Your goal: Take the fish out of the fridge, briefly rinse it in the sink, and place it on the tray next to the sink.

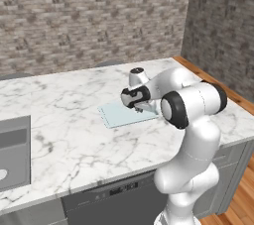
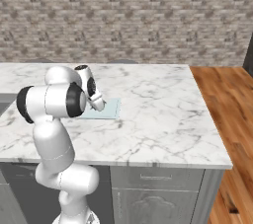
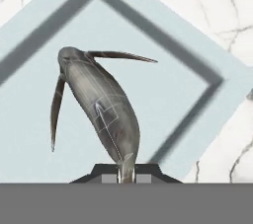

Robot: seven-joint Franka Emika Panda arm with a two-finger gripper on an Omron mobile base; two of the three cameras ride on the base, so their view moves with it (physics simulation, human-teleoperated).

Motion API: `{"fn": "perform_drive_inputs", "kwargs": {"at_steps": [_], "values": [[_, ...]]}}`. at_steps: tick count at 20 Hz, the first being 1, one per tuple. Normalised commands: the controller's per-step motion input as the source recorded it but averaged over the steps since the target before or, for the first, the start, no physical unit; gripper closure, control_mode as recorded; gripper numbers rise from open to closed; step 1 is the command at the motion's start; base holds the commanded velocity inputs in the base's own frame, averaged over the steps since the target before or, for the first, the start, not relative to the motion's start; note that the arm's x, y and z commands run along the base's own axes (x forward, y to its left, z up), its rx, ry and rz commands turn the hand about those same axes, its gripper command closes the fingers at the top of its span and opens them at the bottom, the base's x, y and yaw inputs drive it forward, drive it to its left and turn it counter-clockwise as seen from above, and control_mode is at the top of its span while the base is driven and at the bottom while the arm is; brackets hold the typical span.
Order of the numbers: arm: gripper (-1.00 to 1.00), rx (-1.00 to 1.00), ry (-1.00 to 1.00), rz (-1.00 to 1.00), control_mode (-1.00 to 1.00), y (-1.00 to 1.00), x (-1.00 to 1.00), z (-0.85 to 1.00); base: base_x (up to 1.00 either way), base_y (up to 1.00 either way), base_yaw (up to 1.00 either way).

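- The gripper [image 3: 126, 178] is pinching the fish [image 3: 101, 104] by its narrow end, with the jaws pressed together on it from both sides
- The fish is extending away from the jaws, its dark grey body widening and then tapering to a rounded end at the far side
- Two thin dark fins are spreading from that far end, one sweeping to the right of the jaws' line and one curving back along the left
- The tray [image 3: 188, 119] is lying directly beyond the jaws, under the fish, its pale blue surface turned diagonally in the hand view
- Whether the fish is touching the tray or hanging just above it cannot be told
- The tray's darker rim line is running around the fish on the far side and to the right of the jaws
- The marble counter [image 3: 217, 16] is showing past the tray's edges, beyond and to the right of the jaws
- In the left base view the gripper [image 1: 140, 108] is pointing down over the tray [image 1: 116, 115], with the hand covering the tray's right part
- In the right base view the gripper [image 2: 100, 105] is sitting above the tray [image 2: 106, 110]
- The sink [image 1: 14, 149] is set into the counter [image 1: 74, 140], well apart from the jaws at the left edge of the left base view
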Motion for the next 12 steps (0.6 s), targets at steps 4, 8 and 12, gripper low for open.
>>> {"fn": "perform_drive_inputs", "kwargs": {"at_steps": [4,8,12], "values": [[-1.00,0.00,-0.05,-0.23,-1.00,0.27,0.38,0.00,0.00,0.00,0.00],[-1.00,0.01,-0.05,-0.28,-1.00,0.09,0.43,0.24,0.00,0.00,0.00],[-1.00,0.04,-0.14,-0.23,-1.00,0.00,0.11,0.68,0.00,0.00,0.00]]}}
